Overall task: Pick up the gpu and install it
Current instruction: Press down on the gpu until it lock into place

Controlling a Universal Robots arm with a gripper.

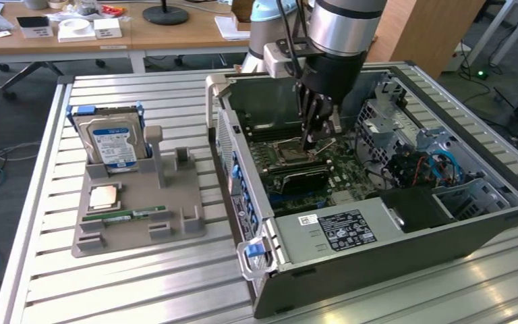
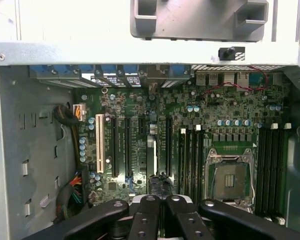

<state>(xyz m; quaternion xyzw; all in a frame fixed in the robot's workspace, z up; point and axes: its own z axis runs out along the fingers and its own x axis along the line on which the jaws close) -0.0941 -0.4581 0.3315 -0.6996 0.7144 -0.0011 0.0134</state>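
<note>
1. The gripper (image 1: 315, 140) hangs inside the open case (image 1: 475, 216), low over the motherboard (image 2: 140, 107).
2. Its jaws are closed together.
3. The gpu (image 2: 150, 155) stands on edge among the motherboard's slots, right at the fingertips; whether they touch cannot be told.
4. The tray (image 1: 133, 233) holds a hard drive (image 1: 113, 143).

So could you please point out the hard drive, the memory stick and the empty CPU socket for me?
hard drive (image 1: 112, 143), exterior view, on its blue label.
memory stick (image 1: 135, 215), exterior view, middle of its green strip.
CPU socket (image 2: 230, 179), wrist view, centre of the open socket.
</note>
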